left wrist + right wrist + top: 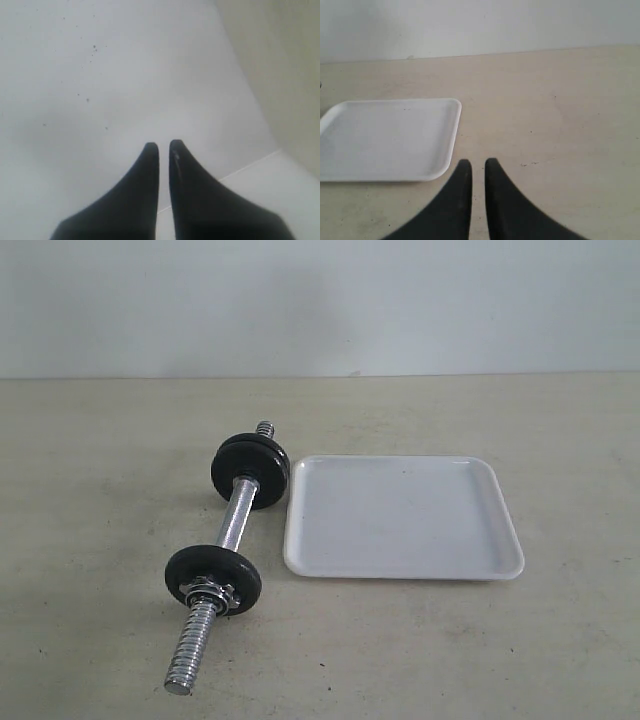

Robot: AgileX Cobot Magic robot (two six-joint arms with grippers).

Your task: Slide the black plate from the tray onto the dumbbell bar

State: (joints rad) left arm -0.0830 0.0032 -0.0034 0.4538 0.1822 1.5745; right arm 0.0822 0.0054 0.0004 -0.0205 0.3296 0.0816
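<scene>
On the worktop point(100, 440) the dumbbell bar point(238, 522) lies aslant, running from about 7 o'clock up to 1 o'clock in the exterior view. It carries two dark discs. The far black plate point(250, 468) sits near the 1 o'clock end, where only a short threaded stub shows beyond it. Its rim looks doubled, and whether that is one disc or two cannot be told. The near black plate point(200, 565) sits toward the 7 o'clock end with a chrome nut point(212, 592) against its face, and a long run of thread sticks out past it. The tray point(400, 515) lies flat at 3 o'clock of the bar, and its corner is just beside the far black plate; contact cannot be judged. The pincers show only in the wrist views. The left pincer point(164, 146) has its fingers pressed together with nothing between them, before a pale speckled surface too blurred to identify. The right pincer point(478, 162) is likewise pressed almost together on nothing. It hangs over bare worktop near a tray point(390, 135) corner, and the frame cuts off the tray's other side.
</scene>
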